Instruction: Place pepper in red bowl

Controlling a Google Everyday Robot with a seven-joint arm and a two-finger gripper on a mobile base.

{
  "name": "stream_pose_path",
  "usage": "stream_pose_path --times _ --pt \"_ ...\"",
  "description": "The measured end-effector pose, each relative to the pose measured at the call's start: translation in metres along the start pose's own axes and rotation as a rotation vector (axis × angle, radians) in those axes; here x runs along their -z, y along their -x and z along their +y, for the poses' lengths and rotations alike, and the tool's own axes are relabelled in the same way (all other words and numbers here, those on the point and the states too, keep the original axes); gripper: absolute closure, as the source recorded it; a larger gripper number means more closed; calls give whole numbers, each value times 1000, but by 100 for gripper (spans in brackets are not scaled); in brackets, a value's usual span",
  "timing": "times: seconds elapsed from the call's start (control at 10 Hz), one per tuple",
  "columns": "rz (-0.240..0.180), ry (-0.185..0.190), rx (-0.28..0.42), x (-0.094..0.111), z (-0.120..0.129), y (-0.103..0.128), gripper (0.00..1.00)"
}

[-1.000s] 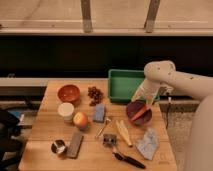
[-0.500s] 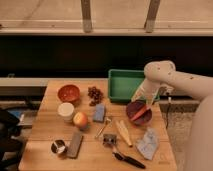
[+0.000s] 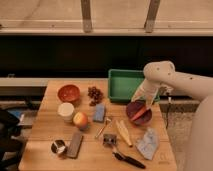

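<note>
The pepper, slim and orange-red, lies slanted in the darker maroon bowl at the table's right side. My gripper, at the end of the white arm that reaches in from the right, hangs just over the pepper's upper end, at the maroon bowl's far right rim. Whether it touches the pepper is not clear. The red bowl, glossy orange-red, stands at the table's back left, far from the gripper.
A green tray sits behind the maroon bowl. Grapes, a white cup, an apple, a blue sponge, a banana, a metal can, a grey block, a crumpled bag and a black-handled tool cover the wooden table.
</note>
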Motion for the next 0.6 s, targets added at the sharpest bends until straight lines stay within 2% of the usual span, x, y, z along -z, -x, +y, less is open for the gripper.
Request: stream_pose_path --times 0.4,0.6 --pt "14 2 -17 -12 -2 3 37" --pt "28 -11 -35 -24 -7 6 37"
